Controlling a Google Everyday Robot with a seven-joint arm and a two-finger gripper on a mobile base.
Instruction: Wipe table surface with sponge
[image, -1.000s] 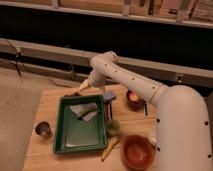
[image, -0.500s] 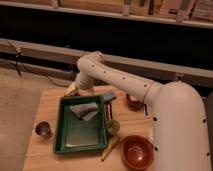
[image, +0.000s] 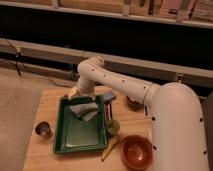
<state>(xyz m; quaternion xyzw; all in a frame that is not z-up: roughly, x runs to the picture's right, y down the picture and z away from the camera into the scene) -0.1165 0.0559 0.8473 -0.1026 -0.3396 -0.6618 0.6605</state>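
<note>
The sponge (image: 83, 110), a thin pale grey-blue rag-like piece, lies crumpled in the far half of the dark green tray (image: 75, 140). The tray rests on the table surface (image: 50, 100), a light tan wooden top. My white arm reaches in from the right and bends down at its elbow. Its gripper (image: 75, 93) hangs open at the middle of the tray's far edge, just beyond the sponge, with nothing in it.
A small thick blue block (image: 109, 96) lies just past the tray's far right corner. A metal cup (image: 43, 130) stands left of the tray. A small green cup (image: 113, 127), a brown bowl (image: 136, 151) and a thin stick (image: 110, 149) sit to its right.
The arm has swung left, carrying the gripper from near the tray's far right corner to the middle of its far edge. The sponge has stayed where it was.
</note>
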